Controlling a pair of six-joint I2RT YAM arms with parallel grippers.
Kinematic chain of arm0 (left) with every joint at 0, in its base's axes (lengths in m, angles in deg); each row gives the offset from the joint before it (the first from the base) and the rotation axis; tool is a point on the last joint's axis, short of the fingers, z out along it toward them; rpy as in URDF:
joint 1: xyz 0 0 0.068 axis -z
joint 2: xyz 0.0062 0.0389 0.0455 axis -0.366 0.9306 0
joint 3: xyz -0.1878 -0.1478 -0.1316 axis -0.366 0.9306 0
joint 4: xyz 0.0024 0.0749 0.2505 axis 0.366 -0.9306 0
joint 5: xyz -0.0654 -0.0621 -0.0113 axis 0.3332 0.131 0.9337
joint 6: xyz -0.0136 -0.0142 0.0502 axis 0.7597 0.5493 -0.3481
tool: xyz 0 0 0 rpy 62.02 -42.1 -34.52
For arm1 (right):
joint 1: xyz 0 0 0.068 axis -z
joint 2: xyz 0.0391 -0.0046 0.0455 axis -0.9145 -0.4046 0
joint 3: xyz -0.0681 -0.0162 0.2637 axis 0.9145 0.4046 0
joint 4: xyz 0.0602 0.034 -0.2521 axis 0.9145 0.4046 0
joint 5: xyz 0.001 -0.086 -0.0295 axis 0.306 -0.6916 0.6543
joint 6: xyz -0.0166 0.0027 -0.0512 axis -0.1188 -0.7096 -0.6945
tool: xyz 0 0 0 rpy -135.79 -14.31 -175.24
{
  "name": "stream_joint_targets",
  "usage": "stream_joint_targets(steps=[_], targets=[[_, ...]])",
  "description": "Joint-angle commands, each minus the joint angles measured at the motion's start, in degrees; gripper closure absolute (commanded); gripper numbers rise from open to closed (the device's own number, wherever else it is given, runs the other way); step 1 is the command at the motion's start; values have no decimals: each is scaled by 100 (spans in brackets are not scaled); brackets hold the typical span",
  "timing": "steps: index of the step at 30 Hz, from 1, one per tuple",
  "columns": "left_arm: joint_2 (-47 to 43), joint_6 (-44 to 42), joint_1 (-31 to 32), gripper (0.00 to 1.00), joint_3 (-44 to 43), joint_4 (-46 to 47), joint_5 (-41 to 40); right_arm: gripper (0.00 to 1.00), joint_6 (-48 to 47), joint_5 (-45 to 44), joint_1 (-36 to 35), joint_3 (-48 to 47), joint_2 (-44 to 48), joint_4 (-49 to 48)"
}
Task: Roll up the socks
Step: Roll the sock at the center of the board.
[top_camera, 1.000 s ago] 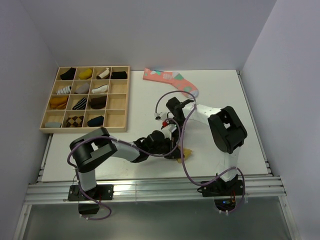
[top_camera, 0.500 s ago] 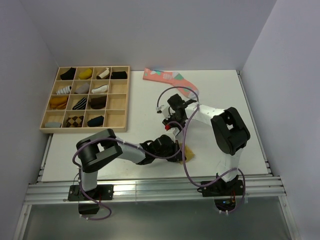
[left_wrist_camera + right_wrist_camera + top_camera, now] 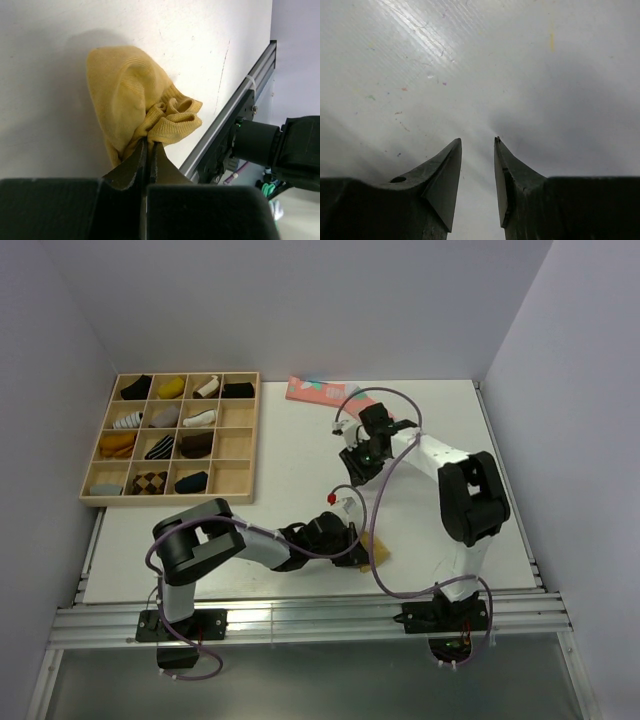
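While its jaws meet, left hand point(image 3: 148, 145) pinches sock point(image 3: 130, 95).

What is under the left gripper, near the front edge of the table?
The mustard sock, bunched on the table, a fold pinched in the left gripper. From above, the left arm covers most of it; only a tan corner shows. Anything beneath the sock is hidden.

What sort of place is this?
Likely a lab robot test cell: a white table boxed in by plain panels, two robot arms on an aluminium rail, and a wooden divided tray of rolled socks.
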Motion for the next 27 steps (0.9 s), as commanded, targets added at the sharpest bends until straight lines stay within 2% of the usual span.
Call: stream_joint_targets(steps=[1, 7, 12, 18, 23, 27], targets=[[520, -246, -106, 100, 671, -2092, 161, 60, -38, 320, 59, -35, 742, 162], [362, -668, -414, 100, 689, -2329, 336, 61, -538, 611, 367, 570, 1357, 198], [178, -1107, -880, 100, 619, -2785, 714, 63, -1671, 1321, 665, 1055, 1955, 539], [142, -1678, -1284, 100, 119, -3603, 1021, 63, -3130, 1788, 684, 1880, 2615, 908], [256, -1916, -1539, 100, -110, -3780, 1391, 61, -4228, 2254, 614, 2364, 3282, 1401], [432, -2004, -1680, 100, -268, -3762, 1812, 58, -4441, 2238, 438, 3005, 3906, 1165]])
